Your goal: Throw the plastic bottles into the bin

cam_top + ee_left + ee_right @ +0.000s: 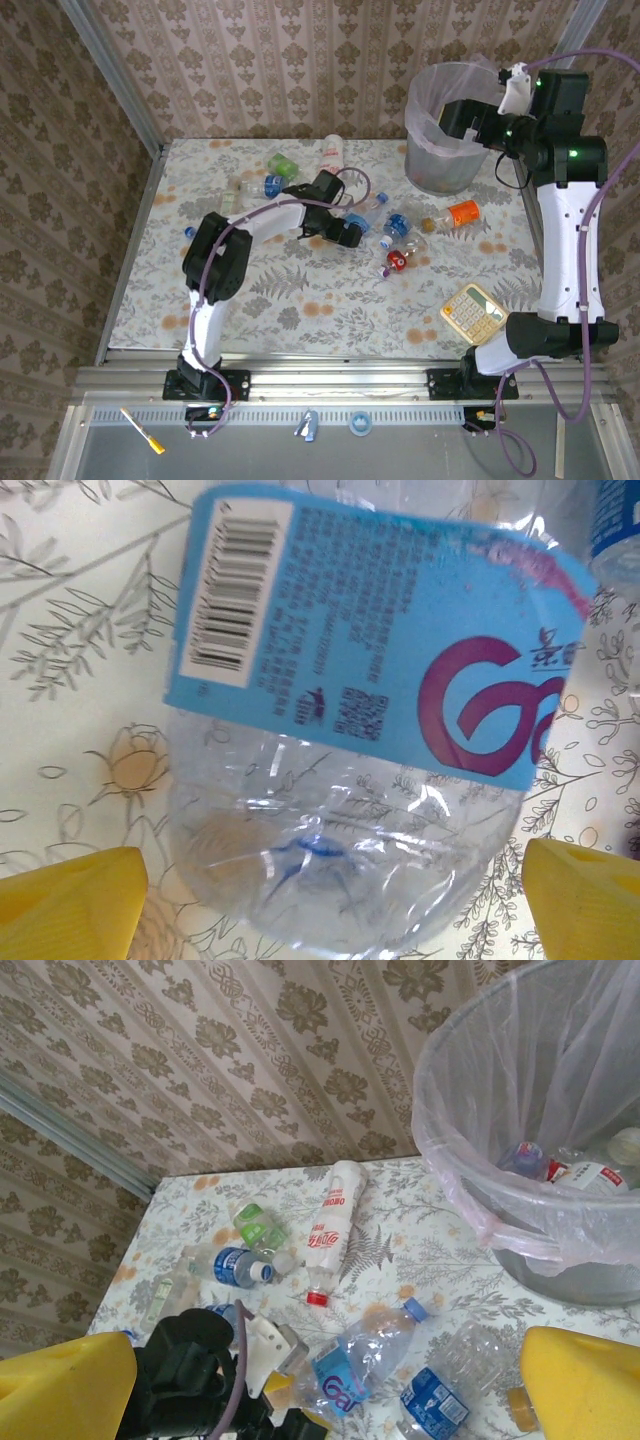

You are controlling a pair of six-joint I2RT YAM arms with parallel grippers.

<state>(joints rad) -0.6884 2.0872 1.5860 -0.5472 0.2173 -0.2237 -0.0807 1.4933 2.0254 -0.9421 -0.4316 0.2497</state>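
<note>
A clear plastic bottle with a light blue label point(370, 650) lies on the floral table, its crumpled base between the yellow fingers point(70, 905) of my left gripper point(335, 905). The jaws stand open, one finger on each side of the base. From above, that bottle point(368, 210) lies mid-table at my left gripper point(345, 230). Several more bottles lie around, among them a white one with red print point(335, 1222) and a green one point(260, 1228). My right gripper point(325, 1385) hangs open and empty by the bin point(560, 1270), which holds bottles point(590, 1172).
A beige calculator point(474, 312) lies near the right arm's base. An orange-labelled bottle point(460, 213) and a red-labelled one point(397, 260) lie right of centre. The bin point(440, 165) stands at the back right corner. Patterned walls close the table at the back and left.
</note>
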